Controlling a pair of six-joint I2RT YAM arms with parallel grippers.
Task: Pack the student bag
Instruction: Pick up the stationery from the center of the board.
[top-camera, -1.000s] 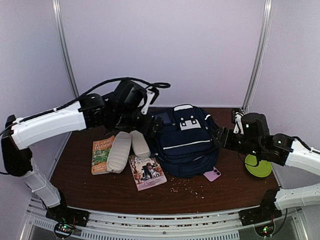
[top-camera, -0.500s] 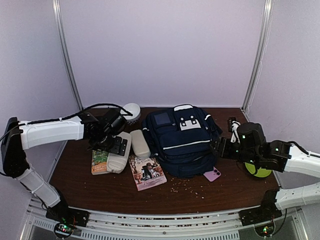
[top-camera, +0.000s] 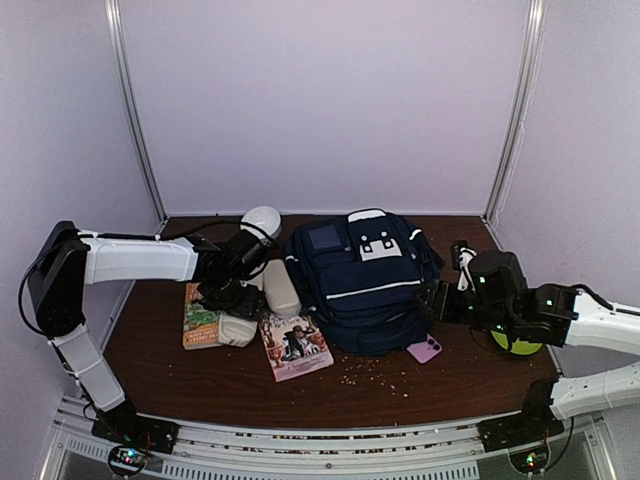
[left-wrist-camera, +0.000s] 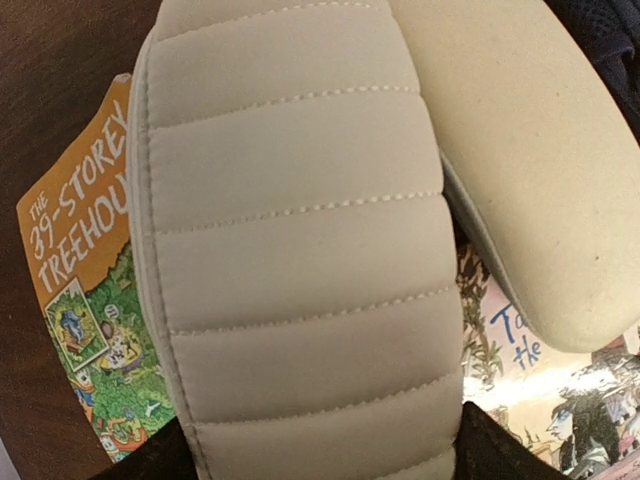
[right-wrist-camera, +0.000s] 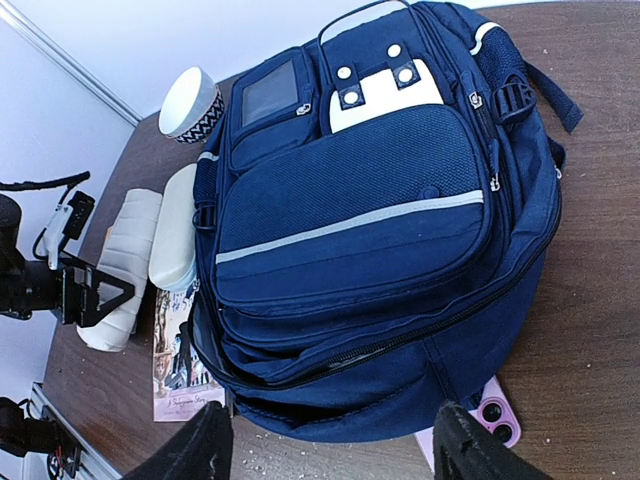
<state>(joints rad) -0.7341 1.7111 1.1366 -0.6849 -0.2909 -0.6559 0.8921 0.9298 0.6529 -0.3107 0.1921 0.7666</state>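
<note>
The navy student bag (top-camera: 365, 280) lies flat mid-table, front pocket up; in the right wrist view (right-wrist-camera: 370, 220) its near zipper gapes a little. My left gripper (top-camera: 232, 300) is low over a quilted beige case (left-wrist-camera: 300, 250). Its open jaws straddle the case's middle, and the fingertips (left-wrist-camera: 150, 465) show at either side of it. A smooth beige case (left-wrist-camera: 530, 170) lies beside it, against the bag. My right gripper (right-wrist-camera: 330, 450) is open and empty, just off the bag's right side (top-camera: 435, 300).
An orange book (top-camera: 200, 318) and a second book (top-camera: 295, 345) lie under and near the cases. A white cup (top-camera: 262, 222) stands behind them. A pink phone (top-camera: 424, 349) lies partly under the bag's corner. A green disc (top-camera: 517, 335) is at the right. Crumbs litter the front.
My left arm has swung from above the bag's left side down and left onto the quilted case. The right gripper has shifted slightly lower beside the bag.
</note>
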